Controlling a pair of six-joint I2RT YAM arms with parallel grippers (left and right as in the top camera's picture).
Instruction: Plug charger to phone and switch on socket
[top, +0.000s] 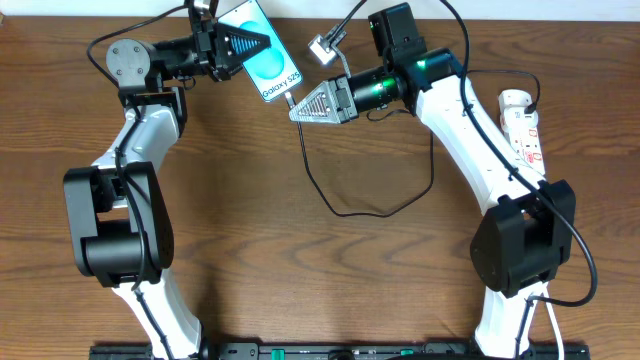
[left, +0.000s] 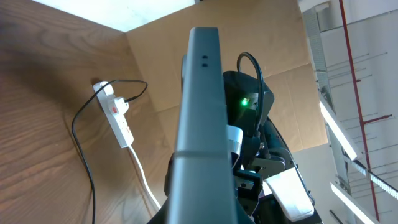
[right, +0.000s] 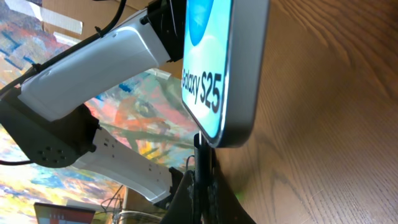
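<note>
The phone (top: 268, 62) with "Galaxy S25" on its teal screen is held up off the table at the back, and my left gripper (top: 262, 43) is shut on its upper half. In the left wrist view the phone (left: 199, 118) shows edge-on. My right gripper (top: 294, 111) is shut on the black plug tip of the charger (right: 201, 163), which meets the bottom edge of the phone (right: 221, 68). How deep the tip sits I cannot tell. The thin charger cable (top: 345, 211) loops over the table towards the white socket (top: 522, 125) at the right edge.
The right wrist camera, on a black lead, sits behind the fingers of the right gripper. In the left wrist view the socket (left: 117, 115) has a plug in it and a white cord (left: 142, 177) trailing off. Cardboard panels stand behind the table.
</note>
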